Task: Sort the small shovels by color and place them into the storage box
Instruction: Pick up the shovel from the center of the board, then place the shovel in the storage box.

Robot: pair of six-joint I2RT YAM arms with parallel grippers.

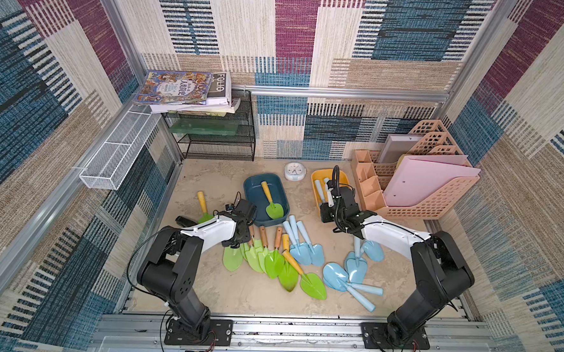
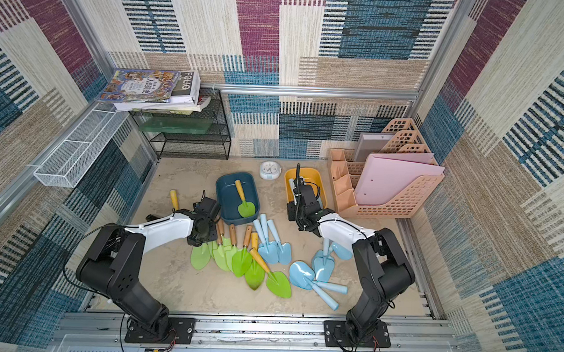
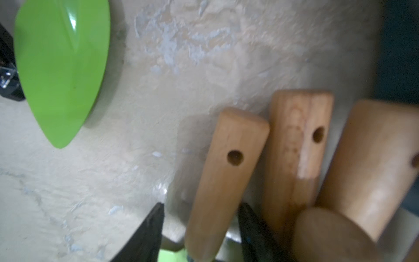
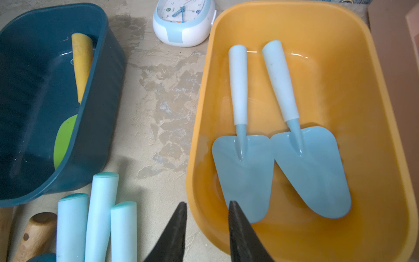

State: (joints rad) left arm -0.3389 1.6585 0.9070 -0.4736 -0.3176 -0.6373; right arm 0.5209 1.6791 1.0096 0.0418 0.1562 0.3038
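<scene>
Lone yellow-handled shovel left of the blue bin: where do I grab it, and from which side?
Take the handle mid-length, from straight above, jaws closing across it. It is narrow and lies flat with bare table either side; the blade is broad, flat and partly under the left arm.

black book (image 1: 220, 85), white lettering FOLIO

green shovels (image 1: 273, 264), blue shovels (image 1: 316, 253), navy box (image 1: 256, 202), orange box (image 1: 317, 176)

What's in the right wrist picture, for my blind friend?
Two pale blue plastic shovels lie in an orange plastic tub, the open, empty right gripper at its rim. A dark teal tub holds one green, yellow-handled shovel.
</scene>
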